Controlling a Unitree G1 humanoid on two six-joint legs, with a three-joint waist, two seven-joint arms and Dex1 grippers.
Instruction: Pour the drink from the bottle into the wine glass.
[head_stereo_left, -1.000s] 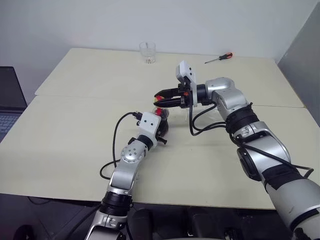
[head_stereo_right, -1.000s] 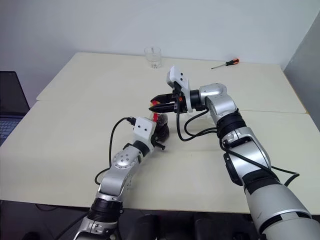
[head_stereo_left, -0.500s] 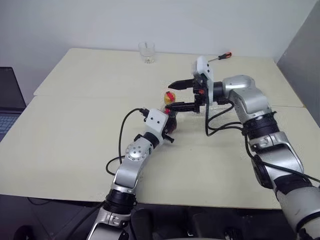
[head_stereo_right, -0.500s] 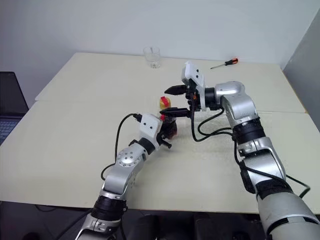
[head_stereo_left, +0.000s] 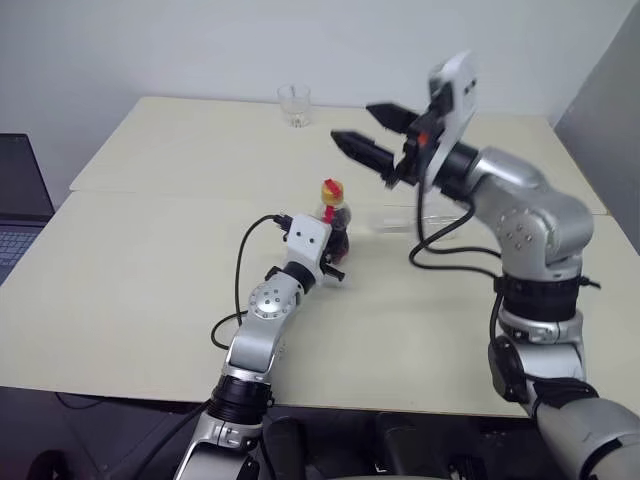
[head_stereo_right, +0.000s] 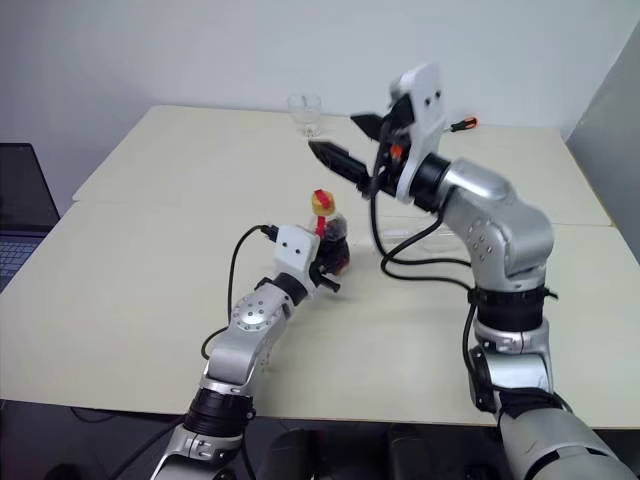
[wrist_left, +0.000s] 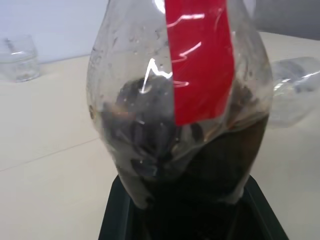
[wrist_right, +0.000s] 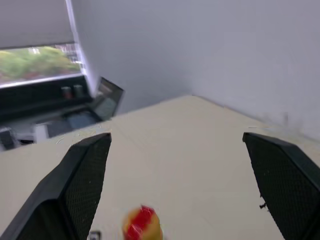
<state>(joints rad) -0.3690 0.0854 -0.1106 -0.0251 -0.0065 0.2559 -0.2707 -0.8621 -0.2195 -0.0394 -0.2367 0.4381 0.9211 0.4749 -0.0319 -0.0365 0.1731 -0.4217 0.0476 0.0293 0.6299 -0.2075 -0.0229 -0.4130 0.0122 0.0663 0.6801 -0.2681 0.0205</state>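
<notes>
bottle (head_stereo_left: 336, 214) upright, cap up, wine glass (head_stereo_left: 415, 220) lying sideways

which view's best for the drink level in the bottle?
Left wrist view: the bottle sits close in the left gripper, dark drink filling its lower body. In the eye views it is small, part-hidden by the wrist. The right wrist view catches its cap.

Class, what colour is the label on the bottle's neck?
Red; the label on the bottle shows best in the left wrist view.
</notes>
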